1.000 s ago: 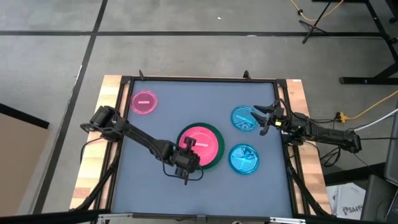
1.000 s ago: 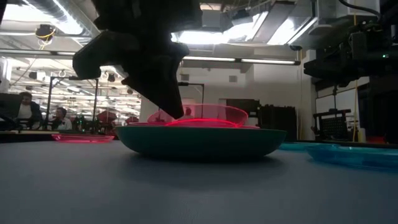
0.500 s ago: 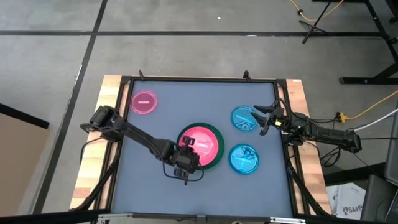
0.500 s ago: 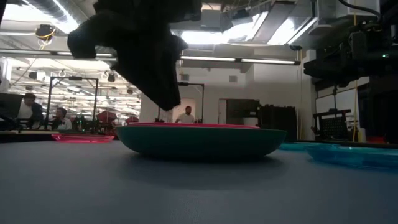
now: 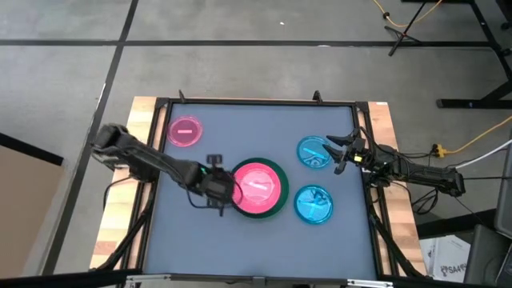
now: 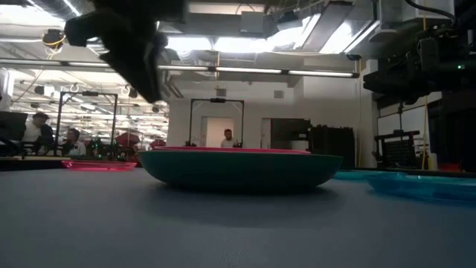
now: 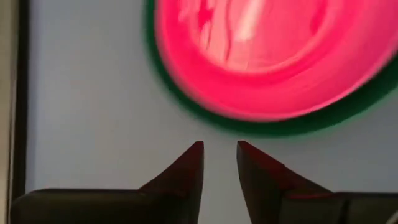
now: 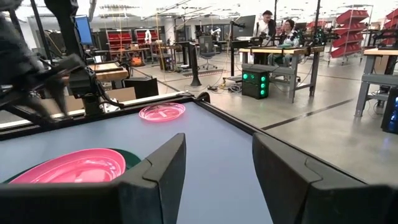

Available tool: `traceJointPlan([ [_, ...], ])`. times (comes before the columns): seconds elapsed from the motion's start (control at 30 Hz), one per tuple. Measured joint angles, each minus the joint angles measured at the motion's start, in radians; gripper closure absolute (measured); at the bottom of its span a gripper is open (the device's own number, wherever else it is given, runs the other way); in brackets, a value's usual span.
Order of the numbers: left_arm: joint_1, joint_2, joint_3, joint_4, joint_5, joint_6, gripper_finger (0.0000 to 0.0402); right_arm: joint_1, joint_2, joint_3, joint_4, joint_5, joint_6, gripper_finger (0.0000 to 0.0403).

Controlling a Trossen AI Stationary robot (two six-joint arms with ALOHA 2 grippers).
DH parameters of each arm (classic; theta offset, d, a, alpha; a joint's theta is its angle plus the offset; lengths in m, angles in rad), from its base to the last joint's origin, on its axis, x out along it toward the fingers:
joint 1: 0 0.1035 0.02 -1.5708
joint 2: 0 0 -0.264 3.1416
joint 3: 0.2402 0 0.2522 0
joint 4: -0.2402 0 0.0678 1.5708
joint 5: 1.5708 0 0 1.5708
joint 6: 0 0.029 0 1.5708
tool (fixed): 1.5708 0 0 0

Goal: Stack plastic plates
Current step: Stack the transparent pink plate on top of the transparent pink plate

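Note:
A large dark green plate (image 5: 282, 178) rests flat on the table's middle with a pink plate (image 5: 258, 188) nested in it; I cannot see whether other plates lie between or on them. One small translucent pink plate (image 5: 185, 131) lies far left. Two small translucent blue plates (image 5: 314, 153) (image 5: 313, 204) lie at the right. No grey plate shows. My left gripper (image 5: 218, 186) hangs open above the table just left of the stack, touching nothing; its wrist view shows the green rim (image 7: 186, 99) ahead of it. My right gripper (image 5: 340, 150) waits open by the far blue plate.
The table's raised dark frame (image 5: 256, 102) runs round the grey mat. Bare mat lies along the near side and between the stack and the small pink plate. People sit in the room beyond the table (image 6: 33, 130).
A translucent pink plate that stood tilted on the stack has dropped flat onto it. My left gripper has risen off the stack's left rim and drawn back toward the table's left edge. The right arm has kept still.

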Motion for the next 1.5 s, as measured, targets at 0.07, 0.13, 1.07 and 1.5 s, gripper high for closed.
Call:
traceJointPlan([
  [0.07,0.021,-0.066,-0.069,0.002,-0.012,-0.032,0.0315,0.000,0.000,0.000,0.000,0.000,0.000,0.0226],
  [0.13,0.047,-0.128,-0.137,0.003,-0.022,-0.067,0.0317,0.000,0.000,0.000,0.000,0.000,0.000,0.0226],
  [1.07,0.640,-0.307,-0.587,0.212,-0.046,-0.037,0.0264,0.000,0.000,0.000,0.001,0.002,-0.011,0.0226],
  [1.5,0.759,-0.204,-0.587,0.275,0.010,0.094,0.0265,0.000,0.000,0.000,0.001,0.008,-0.011,0.0226],
])
